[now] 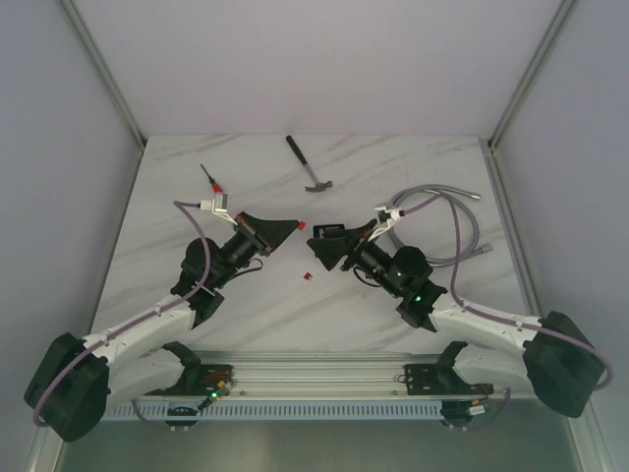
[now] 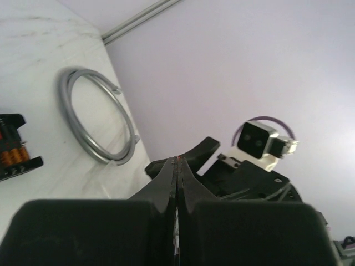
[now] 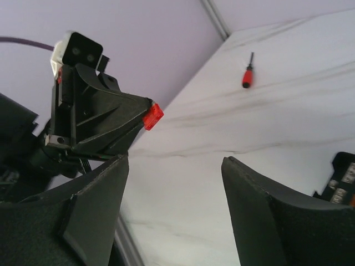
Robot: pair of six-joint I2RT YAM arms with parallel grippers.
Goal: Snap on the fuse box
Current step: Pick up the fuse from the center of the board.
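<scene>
1. Black plastic with rows of orange fuses is seen at the left edge of the left wrist view. This is the fuse box (image 2: 12, 147), lying on the marble desk (image 1: 246, 305). Only one side of it is shown, so its long axis cannot be told.
2. In the right wrist view a corner of the box is cut off at the lower right border. It sits just beside one finger of the right gripper (image 3: 175, 159), low and off to that side, not between the jaws.
3. The right gripper's fingers are spread wide apart, and nothing is caught between them.
4. The left gripper (image 1: 298, 227) is pressed together on a small red fuse (image 3: 153, 117), which sticks out at its tip. It is raised above the desk and pointed toward the right gripper.
5. Another small red piece (image 1: 307, 276) lies loose on the desk, near the two tips.
6. From overhead the box can be made out, partly covered by the right gripper.
7. The right arm is judged the nearer. A shift sideways and downward toward the box would be called for before it could be reached.
</scene>
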